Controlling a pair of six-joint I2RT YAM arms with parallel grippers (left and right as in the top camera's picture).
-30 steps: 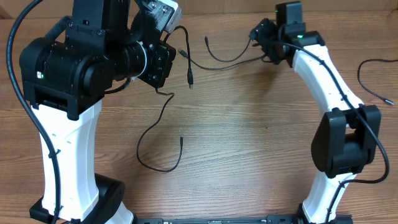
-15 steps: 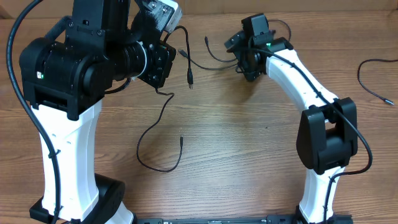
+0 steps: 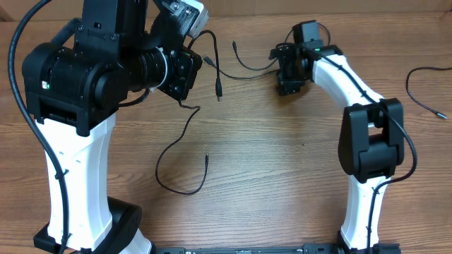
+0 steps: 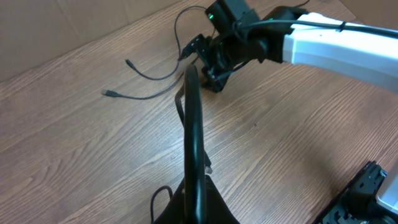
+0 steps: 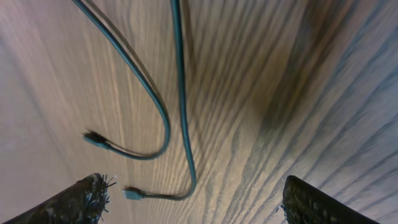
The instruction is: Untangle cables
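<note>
Thin black cables lie on the wooden table. One curves at the back (image 3: 253,66), its end beside my right gripper (image 3: 286,70). That gripper is open and empty. In the right wrist view its gripper (image 5: 199,199) hovers low over two cable strands (image 5: 180,93), and a plug end (image 5: 134,194) lies between the wide-apart jaws. My left gripper (image 3: 205,53) is raised and looks shut on a cable (image 3: 216,85) that hangs down. In the left wrist view the fingers (image 4: 193,124) form one dark bar. A long looped cable (image 3: 176,189) trails below it.
Another black cable (image 3: 424,88) lies apart at the far right edge. The left arm's bulky body (image 3: 78,77) fills the left side. The right arm's elbow (image 3: 371,141) stands over the right half. A cardboard wall runs along the back.
My right gripper has swung left and down from the back right to the curved cable's end. The left arm and its hanging cable have hardly moved.
</note>
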